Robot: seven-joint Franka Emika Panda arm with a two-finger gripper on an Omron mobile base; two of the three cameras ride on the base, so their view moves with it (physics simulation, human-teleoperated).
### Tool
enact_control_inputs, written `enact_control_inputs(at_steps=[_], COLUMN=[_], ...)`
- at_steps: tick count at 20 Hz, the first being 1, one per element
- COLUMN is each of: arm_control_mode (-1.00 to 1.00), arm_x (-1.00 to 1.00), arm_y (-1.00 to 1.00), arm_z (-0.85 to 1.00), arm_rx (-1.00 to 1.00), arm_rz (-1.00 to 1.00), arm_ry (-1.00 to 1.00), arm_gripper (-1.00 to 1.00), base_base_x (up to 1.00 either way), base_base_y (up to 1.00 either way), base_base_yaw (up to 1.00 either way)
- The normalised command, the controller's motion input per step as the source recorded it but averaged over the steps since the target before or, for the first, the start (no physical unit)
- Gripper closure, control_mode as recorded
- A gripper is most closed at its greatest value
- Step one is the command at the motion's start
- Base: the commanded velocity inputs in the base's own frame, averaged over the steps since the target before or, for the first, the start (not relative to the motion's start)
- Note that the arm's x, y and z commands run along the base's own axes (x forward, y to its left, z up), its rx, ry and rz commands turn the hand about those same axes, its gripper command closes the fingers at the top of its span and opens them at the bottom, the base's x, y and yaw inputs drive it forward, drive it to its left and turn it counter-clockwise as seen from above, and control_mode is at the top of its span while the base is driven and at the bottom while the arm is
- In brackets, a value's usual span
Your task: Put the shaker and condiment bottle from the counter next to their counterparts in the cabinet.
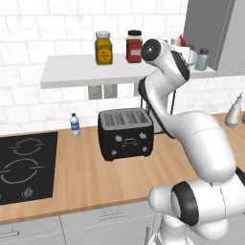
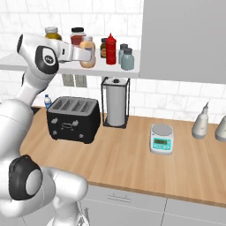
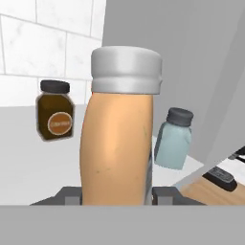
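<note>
The pincer point(image 2: 88, 54) is closed on the condiment bottle point(image 2: 87, 52), held upright over the white shelf at the upper left of the right base view. In the hand view the bottle point(image 3: 117, 139) takes up the middle of the frame, its grey cap at the top and its long axis vertical, with the dark finger tips point(image 3: 162, 195) pressed to its lower sides.

Just to the right of the bottle in the right base view stands the red squeeze bottle point(image 2: 111, 49), its counterpart (a dark brown jar point(image 2: 103, 47) sits behind and between them). I cannot tell whether the held bottle's base touches the shelf point(image 2: 132, 73) or hangs slightly above it. Further right, near the grey cabinet panel point(image 2: 185, 39), two pale blue-grey shakers point(image 2: 127, 59) stand side by side, so that half of the task looks done.

The relation that matters: the red bottle lies to the right of the pincer in the right base view, near but apart. My judgement is that the bottle needs only to be set down upright, perhaps a little nearer its counterpart, and then released with a straight pull back so it is not tipped.

Below, the surface point(image 2: 132, 159) carries a toaster point(image 2: 73, 119), a paper towel holder point(image 2: 116, 102) and a small scale point(image 2: 161, 139).
</note>
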Motion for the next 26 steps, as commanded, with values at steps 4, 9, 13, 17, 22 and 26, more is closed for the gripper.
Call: enact_control_inputs(at_steps=[4, 9, 13, 17, 22, 26], arm_control_mode=[-1.0, -1.0, -1.0, -1.0, -1.0, -1.0], arm_x=[0.53, 0.46, 0.52, 0.48, 0.35, 0.26], arm_y=[-0.1, -0.01, -0.03, -0.06, -0.01, -0.07], arm_z=[-0.11, -0.2, -0.1, -0.14, -0.26, -0.36], arm_rx=[0.0, 0.0, 0.0, 0.0, 0.0, 0.02], arm_rz=[0.0, 0.01, 0.01, 0.01, 0.01, 0.03], arm_ry=[0.0, 0.0, 0.0, 0.0, 0.0, -0.03], arm_gripper=[1.0, 1.0, 1.0, 1.0, 1.0, 1.0], base_base_x=[0.0, 0.0, 0.0, 0.0, 0.0, 0.0], base_base_y=[0.0, 0.0, 0.0, 0.0, 0.0, 0.0], base_base_yaw=[0.0, 0.0, 0.0, 0.0, 0.0, 0.0])
